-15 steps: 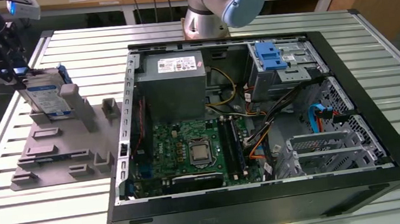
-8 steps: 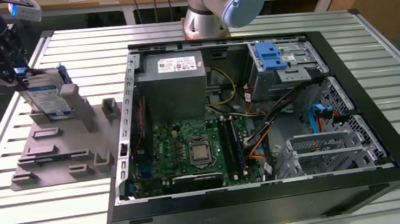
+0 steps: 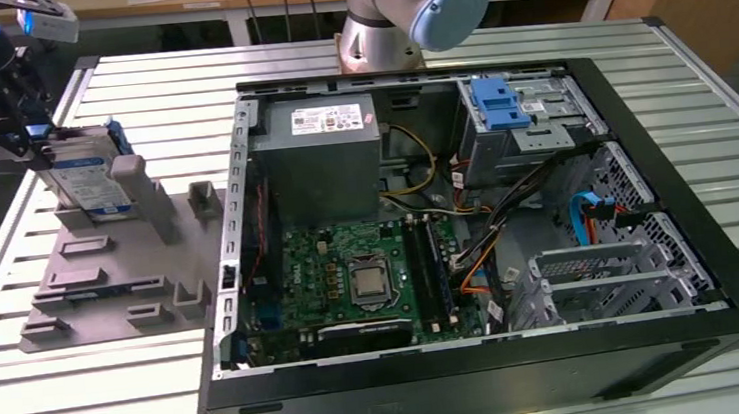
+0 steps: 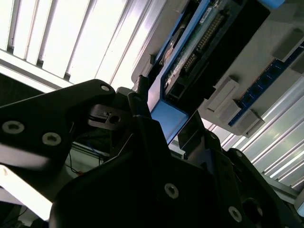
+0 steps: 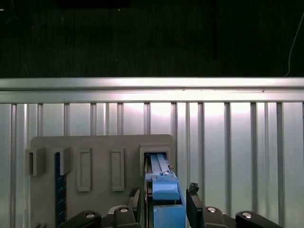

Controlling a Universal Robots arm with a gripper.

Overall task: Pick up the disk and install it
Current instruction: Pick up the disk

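At the exterior view's upper left, the claw meets the upright disk in the grey holder; it is not yet clenched.

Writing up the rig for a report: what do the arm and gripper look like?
The arm is a silver-grey tube with thick round joints, one closed by a light blue cap. The gripper is matte black and angular, dotted with silver screw heads in both wrist views.
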